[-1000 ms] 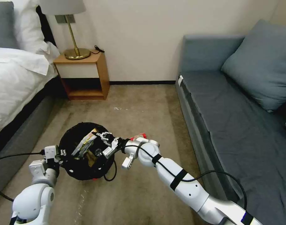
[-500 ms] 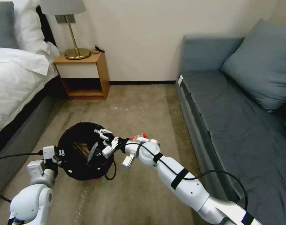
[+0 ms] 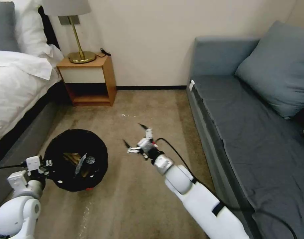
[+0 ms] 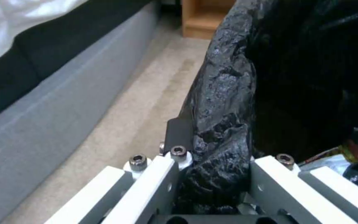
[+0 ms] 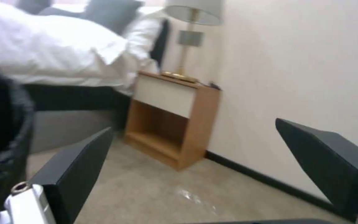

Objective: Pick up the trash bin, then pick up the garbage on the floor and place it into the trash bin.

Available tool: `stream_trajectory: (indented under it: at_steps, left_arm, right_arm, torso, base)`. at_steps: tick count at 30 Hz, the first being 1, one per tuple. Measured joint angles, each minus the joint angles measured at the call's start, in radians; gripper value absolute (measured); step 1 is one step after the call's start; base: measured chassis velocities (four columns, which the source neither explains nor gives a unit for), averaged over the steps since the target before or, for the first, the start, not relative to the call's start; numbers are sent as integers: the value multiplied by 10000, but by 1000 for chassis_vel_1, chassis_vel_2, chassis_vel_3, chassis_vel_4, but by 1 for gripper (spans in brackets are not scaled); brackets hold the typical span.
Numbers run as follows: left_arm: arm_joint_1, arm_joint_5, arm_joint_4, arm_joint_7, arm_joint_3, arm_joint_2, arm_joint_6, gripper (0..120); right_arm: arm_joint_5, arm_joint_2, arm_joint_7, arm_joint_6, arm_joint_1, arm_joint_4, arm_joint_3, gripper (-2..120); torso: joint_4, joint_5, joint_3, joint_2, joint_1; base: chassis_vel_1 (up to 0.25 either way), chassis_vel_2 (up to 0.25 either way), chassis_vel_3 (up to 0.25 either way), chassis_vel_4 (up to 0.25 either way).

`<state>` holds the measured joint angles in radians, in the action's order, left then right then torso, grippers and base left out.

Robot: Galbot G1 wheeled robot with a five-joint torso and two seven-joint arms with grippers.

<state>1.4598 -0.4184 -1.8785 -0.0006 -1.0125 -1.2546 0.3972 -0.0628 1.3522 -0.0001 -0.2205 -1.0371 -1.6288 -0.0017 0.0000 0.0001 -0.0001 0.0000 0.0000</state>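
My right gripper [image 3: 134,138] hangs wide open and empty above the carpet, just to the sofa side of the bin [image 3: 75,159]. Its two dark fingers [image 5: 75,168] are spread apart with nothing between them. My left gripper [image 3: 42,165] is clamped on the bin's near rim, on the bed side, pinching the wrinkly black liner [image 4: 220,124] between its jaws and carrying the bin.

Inside the bin I can see litter [image 3: 79,161]: a dark wrapper, something tan and a small round pale piece. A speck of red shows at the bin's base.

I judge the step in hand to be the one just after a drop, with the right arm free to fetch more. The carpet around the bin looks clear apart from a red packet, mostly hidden behind my right gripper, and a small pale fleck [image 3: 125,115] well beyond the bin, toward the nightstand [image 3: 89,81]. I cannot tell whether the fleck is litter or a mark. The next move calls for reaching for the red packet while I keep the bin level.

The head view gives me the bin's contents and both arms. The left wrist view shows the grip on the liner close up, with the bed frame [image 4: 63,93] beside it. The right wrist view looks past the open fingers to the nightstand, lamp [image 5: 189,34] and bed [image 5: 54,53], with the bin's dark edge at one side.
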Motion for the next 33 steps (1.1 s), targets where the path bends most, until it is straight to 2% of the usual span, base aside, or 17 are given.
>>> stream_trajectory:
  at_steps: [3, 12, 22, 33]
  left_arm:
    - [70, 100, 18, 0, -26, 58, -74, 4]
    - [134, 227, 17, 2, -107, 123, -119, 4]
    - [198, 256, -19, 12, -225, 54, -122, 4]
    - [87, 250, 154, 23, -325, 113, -156, 4]
  right_arm:
    - [397, -16, 221, 437, -794, -575, 367, 100]
    - [620, -3, 166, 239, -1885, -777, 592, 100]
    - [522, 0, 98, -25, -1843, -627, 547, 100]
    - [370, 0, 13, -197, -1532, -295, 476, 100]
  torso:
    - [0, -1, 0, 0, 0]
    - [0, 0, -1, 0, 0]
    - [1, -1, -1, 0, -1]
    - [1, -4, 1, 0, 0]
  base:
    - [0, 0, 0, 0]
    - [0, 0, 0, 0]
    - [-39, 47, 44, -41]
    - [-203, 211, 218, -203]
